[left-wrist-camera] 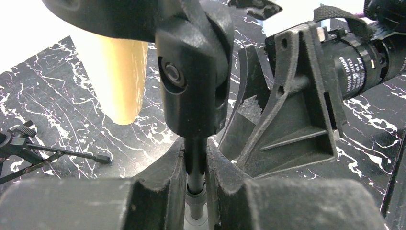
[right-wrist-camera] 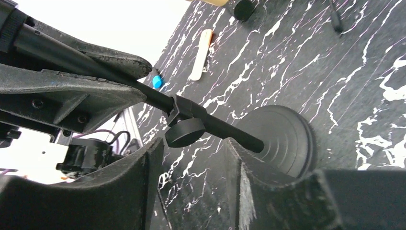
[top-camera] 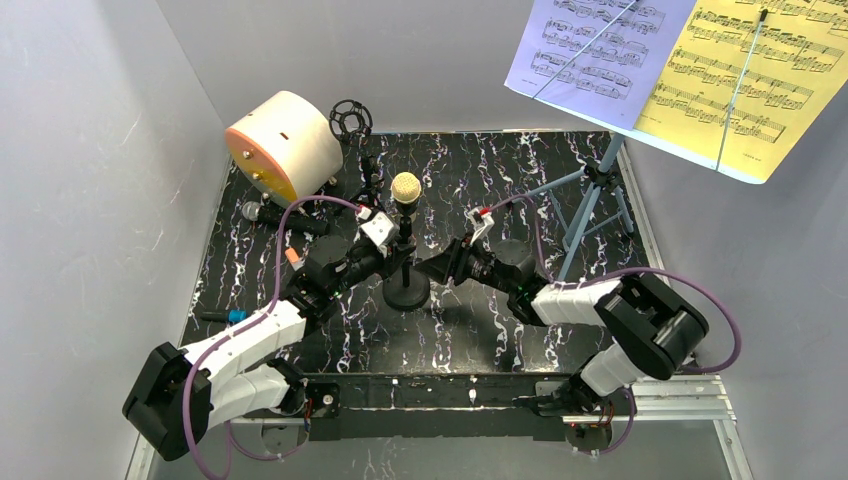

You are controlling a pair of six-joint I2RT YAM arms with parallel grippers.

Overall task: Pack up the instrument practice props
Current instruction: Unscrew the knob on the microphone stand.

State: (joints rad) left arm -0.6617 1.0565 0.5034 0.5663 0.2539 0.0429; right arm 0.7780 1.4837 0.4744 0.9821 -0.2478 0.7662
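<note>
A cream microphone [top-camera: 405, 187] stands clipped on a black round-base pole [top-camera: 406, 292] mid-table. My left gripper [top-camera: 397, 252] is shut on the pole's thin shaft [left-wrist-camera: 196, 160], just under the clip [left-wrist-camera: 191, 72]. My right gripper [top-camera: 430, 268] is open on the pole's other side; in its wrist view the gap [right-wrist-camera: 191, 177] lies below the shaft and its knob [right-wrist-camera: 185, 132], near the base [right-wrist-camera: 282, 139]. A silver-headed microphone [top-camera: 268, 213] lies at the left. The blue music rack [top-camera: 590, 200] stands at the back right with lavender [top-camera: 590, 45] and yellow [top-camera: 750, 70] sheets.
A big cream cylinder with an orange face [top-camera: 280, 145] lies at the back left, with a black ring-shaped part [top-camera: 350, 118] beside it. A small blue piece [top-camera: 236, 316] and a white-orange stick [right-wrist-camera: 201, 52] lie at the left. Grey walls enclose the black marbled table [top-camera: 500, 170].
</note>
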